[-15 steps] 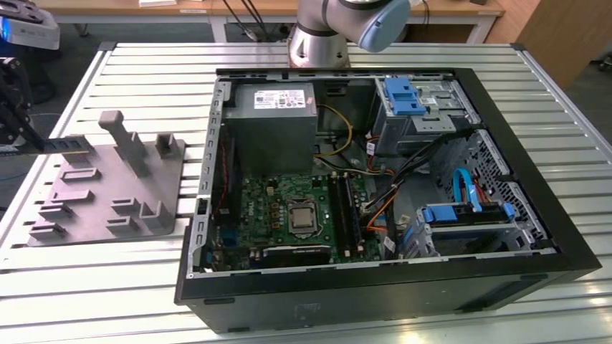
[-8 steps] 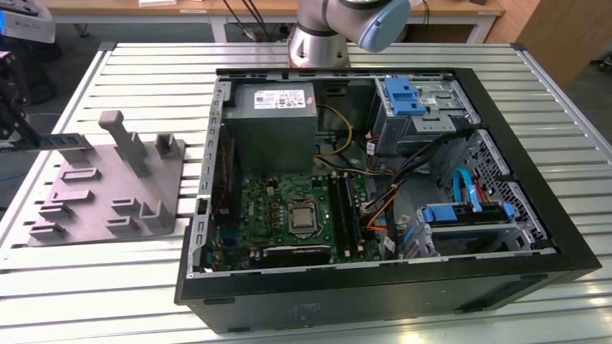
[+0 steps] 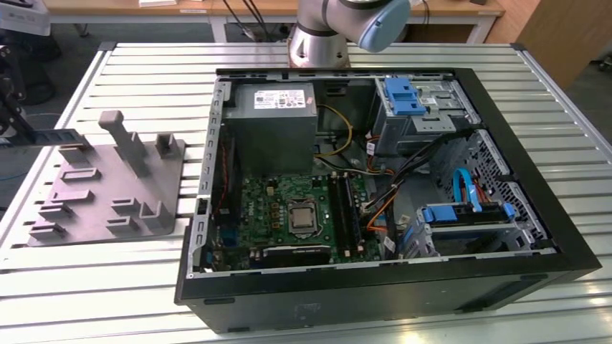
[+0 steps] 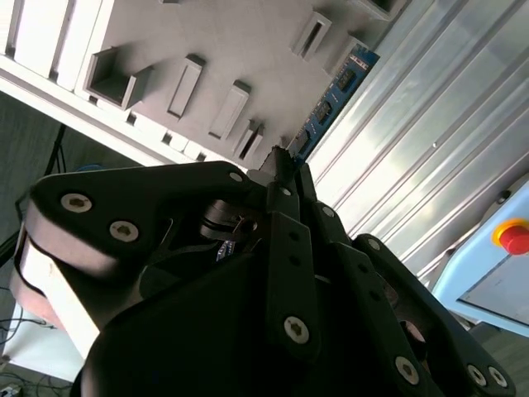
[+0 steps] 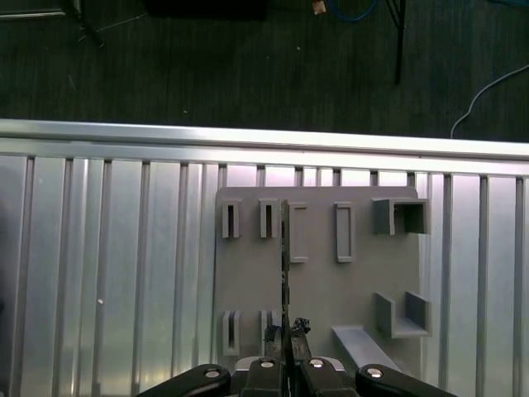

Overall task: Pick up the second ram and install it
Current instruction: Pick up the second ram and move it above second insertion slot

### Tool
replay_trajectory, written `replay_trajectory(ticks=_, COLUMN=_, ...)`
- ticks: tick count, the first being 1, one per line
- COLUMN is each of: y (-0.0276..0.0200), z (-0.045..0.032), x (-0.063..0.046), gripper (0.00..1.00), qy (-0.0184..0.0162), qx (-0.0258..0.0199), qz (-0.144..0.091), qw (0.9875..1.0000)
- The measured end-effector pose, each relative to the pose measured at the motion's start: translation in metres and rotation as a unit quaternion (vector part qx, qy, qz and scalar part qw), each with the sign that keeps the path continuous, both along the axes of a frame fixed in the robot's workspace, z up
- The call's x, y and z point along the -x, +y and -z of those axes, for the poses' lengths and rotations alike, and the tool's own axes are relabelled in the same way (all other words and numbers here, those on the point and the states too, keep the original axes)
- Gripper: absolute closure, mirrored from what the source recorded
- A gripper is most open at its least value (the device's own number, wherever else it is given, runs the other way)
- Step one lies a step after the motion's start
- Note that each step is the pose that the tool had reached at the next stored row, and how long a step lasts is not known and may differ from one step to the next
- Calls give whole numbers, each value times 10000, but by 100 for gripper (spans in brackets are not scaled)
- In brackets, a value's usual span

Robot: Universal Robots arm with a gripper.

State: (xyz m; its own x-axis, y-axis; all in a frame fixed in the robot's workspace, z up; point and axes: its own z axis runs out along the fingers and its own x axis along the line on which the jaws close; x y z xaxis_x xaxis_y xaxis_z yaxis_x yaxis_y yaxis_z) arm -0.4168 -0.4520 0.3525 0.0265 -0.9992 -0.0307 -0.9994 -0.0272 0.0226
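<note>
The gripper (image 4: 281, 169) is clenched on the second ram (image 4: 335, 91), pinching the near end so that the rest of the stick juts out ahead of it. In the first wrist view the gripper (image 5: 285, 337) holds the ram (image 5: 284, 265) edge-on, so it reads as a thin dark line. That line hangs over the grey fixture (image 5: 331, 298), between two of its upright pockets. The stick's far end is clear of the fixture, not touching it. The fixture rests on the slatted tabletop (image 3: 143, 64). Just beside the fixture, on the exterior view's right of it, stands the open computer case (image 3: 363, 297) with its motherboard (image 3: 277, 208) and long black memory slots (image 3: 346, 211). I judge the pick-up done or nearly so, and the install not yet begun. Seating the stick calls for a hold that does not slip, the long edge lined up with a slot, and a straight press down.
</note>
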Motion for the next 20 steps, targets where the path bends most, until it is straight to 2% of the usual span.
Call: replay_trajectory(ticks=20, y=0, z=-204, x=0, gripper=86, qy=0, qx=0, qz=0, qw=10000)
